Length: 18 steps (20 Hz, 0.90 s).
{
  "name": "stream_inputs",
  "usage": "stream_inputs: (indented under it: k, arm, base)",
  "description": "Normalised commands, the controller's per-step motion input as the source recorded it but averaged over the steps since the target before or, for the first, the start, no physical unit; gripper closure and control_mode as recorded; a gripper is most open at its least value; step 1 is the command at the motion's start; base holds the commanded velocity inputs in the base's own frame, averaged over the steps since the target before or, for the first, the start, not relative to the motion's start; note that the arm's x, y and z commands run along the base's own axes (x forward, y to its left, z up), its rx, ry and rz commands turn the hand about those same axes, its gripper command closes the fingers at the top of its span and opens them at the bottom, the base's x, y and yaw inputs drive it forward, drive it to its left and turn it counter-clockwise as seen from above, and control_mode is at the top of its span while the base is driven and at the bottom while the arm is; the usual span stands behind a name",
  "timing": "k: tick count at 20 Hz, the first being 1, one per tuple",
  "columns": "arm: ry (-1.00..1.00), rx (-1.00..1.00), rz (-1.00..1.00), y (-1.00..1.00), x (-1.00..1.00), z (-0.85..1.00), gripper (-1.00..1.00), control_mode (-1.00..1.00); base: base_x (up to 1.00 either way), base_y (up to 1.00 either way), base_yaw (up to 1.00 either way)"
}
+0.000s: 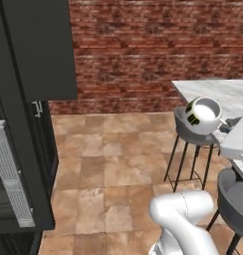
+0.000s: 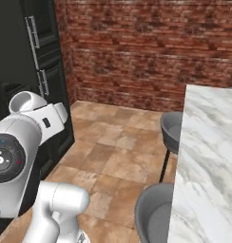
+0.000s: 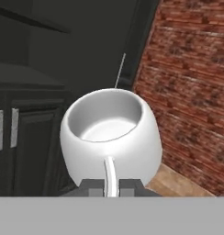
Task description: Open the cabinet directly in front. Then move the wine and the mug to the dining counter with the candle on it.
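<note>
Gripper (image 3: 111,187) fingers were clamped on the handle of the mug (image 3: 110,133), held at 12 o'clock ahead of the hand. That thin pinch risked the mug swivelling or slipping during transfer. Beyond, at 3 o'clock in the left base view, the dining counter (image 1: 228,92) edge could clip the mug.

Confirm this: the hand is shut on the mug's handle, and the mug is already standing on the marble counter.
Wrong on one count. The hand is shut on the mug by its handle, but the mug isn't standing on the marble counter; it is held tilted in the air at the counter's edge, above a grey stool, as the left base view shows.
</note>
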Motion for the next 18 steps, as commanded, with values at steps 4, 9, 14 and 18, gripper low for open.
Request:
stream_inputs:
  k: [4,9,14,18]
  arm:
    - [0.0,0.0,0.0,0.0,0.0,0.0,1.0,1.0]
    - [0.0,0.0,0.0,0.0,0.0,0.0,1.0,1.0]
    - [0.0,0.0,0.0,0.0,0.0,0.0,1.0,1.0]
    - [0.0,0.0,0.0,0.0,0.0,0.0,1.0,1.0]
  base:
    - [-0.6,0.22,-0.38]
    - [-0.91,0.56,-0.23]
    - [-0.91,0.39,-0.26]
    - [-0.3,0.06,-0.46]
